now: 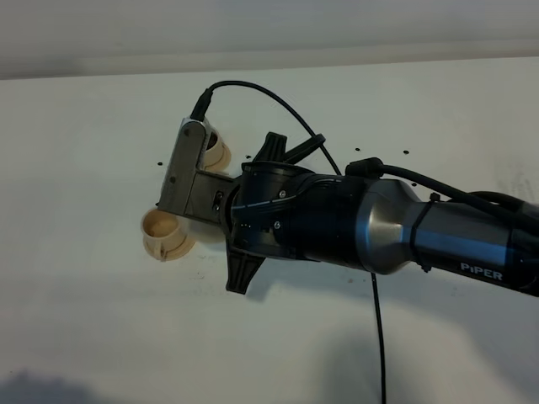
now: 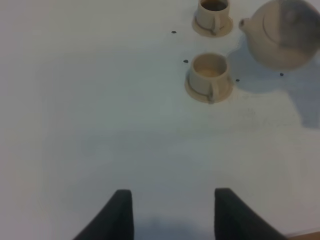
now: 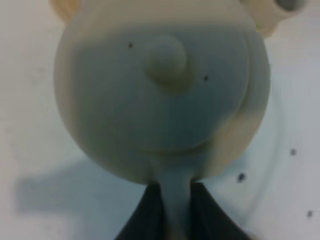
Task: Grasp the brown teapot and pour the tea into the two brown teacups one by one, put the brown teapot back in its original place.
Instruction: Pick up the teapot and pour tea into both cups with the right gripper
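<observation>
The brown teapot (image 3: 160,100) fills the right wrist view, lid knob (image 3: 167,60) up. My right gripper (image 3: 175,200) is shut on its loop handle. In the left wrist view the teapot (image 2: 282,37) hangs a little above the white table and casts a shadow, its spout towards the far teacup (image 2: 212,15). The near teacup (image 2: 209,77) stands on its small saucer beside it. In the exterior view my right arm (image 1: 337,219) hides the teapot; both teacups (image 1: 215,151) (image 1: 167,231) show at its end. My left gripper (image 2: 172,215) is open and empty, well away from the cups. The flat round saucer is not visible.
The white table (image 1: 84,320) has a few small black dots (image 2: 173,32) around the cups. A black cable (image 1: 379,337) hangs from the right arm. The table's back edge (image 1: 337,61) runs behind the cups.
</observation>
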Available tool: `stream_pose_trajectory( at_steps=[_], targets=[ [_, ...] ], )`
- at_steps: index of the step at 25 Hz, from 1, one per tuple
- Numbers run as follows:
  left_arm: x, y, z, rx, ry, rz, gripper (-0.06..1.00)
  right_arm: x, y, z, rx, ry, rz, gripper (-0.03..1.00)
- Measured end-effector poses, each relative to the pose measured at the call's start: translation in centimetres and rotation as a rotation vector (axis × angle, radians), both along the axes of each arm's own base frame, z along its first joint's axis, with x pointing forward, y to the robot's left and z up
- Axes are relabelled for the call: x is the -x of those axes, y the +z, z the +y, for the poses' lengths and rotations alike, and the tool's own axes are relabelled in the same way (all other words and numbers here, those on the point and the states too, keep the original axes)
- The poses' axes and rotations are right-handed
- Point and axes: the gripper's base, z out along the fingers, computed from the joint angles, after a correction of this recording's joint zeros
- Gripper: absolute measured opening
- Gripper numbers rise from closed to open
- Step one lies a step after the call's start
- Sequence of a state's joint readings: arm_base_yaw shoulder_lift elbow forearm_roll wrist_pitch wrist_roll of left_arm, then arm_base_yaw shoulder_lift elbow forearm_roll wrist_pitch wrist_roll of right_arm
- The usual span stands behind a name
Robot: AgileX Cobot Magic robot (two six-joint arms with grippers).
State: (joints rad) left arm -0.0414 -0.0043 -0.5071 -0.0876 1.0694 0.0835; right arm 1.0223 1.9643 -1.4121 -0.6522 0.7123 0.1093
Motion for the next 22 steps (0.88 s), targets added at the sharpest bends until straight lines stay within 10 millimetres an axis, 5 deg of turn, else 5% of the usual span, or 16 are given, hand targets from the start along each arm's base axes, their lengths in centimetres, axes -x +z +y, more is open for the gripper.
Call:
stream_pose_trajectory(
  at_steps=[22],
  targets=[
    [0.0,0.0,0.0,0.0,0.0,0.0,0.36,-1.1,-2.0,1.1,0.093,0.136,-0.155,0.09]
  ],
)
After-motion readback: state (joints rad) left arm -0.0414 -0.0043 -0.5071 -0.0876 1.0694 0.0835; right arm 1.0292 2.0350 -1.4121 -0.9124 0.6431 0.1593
